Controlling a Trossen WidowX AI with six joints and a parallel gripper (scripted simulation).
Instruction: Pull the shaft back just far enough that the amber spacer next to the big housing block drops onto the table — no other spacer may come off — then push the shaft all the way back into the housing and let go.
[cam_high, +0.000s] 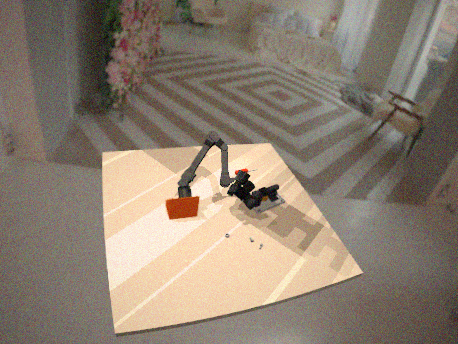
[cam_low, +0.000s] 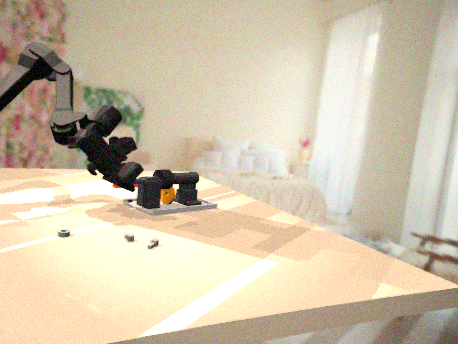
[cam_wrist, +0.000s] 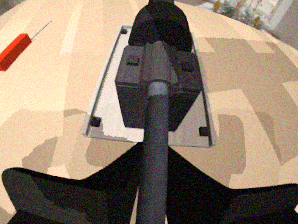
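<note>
From my seat I had the gripper (cam_high: 248, 202) (cam_low: 134, 184) (cam_wrist: 152, 148) pinching the shaft (cam_wrist: 155, 170), its fingers pressed in from both sides just in front of the big block (cam_low: 148, 194). In the wrist view the shaft ran straight from between the fingers up to the block, entering its rounded top, where a paler band showed right at the opening. How far it reached inside I could not tell.

The amber spacer (cam_high: 265, 198) (cam_low: 168, 195) was upright right beside the block, on the side away from the gripper, and had not dropped onto the table (cam_high: 165, 280) (cam_low: 100, 290) (cam_wrist: 40, 90). Whether it touched the block I could not make out, nor could I make out any other spacers. Farther along from the block stood a smaller block (cam_low: 188, 194) with a dark cylinder (cam_low: 186, 177) lying across its top. A pale tray (cam_high: 276, 204) (cam_low: 175, 211) (cam_wrist: 107, 105) spread beneath the block, its rim raised along the edges.

My wrist camera put the red screwdriver (cam_high: 245, 170) (cam_low: 115, 186) (cam_wrist: 14, 51) well apart from the block, to its left, lying on the table. The exterior camera showed three small dark parts, a ring (cam_high: 227, 235) (cam_low: 63, 233) and two tiny pieces (cam_high: 252, 240) (cam_low: 129, 237), nearer the lens than the block.
</note>
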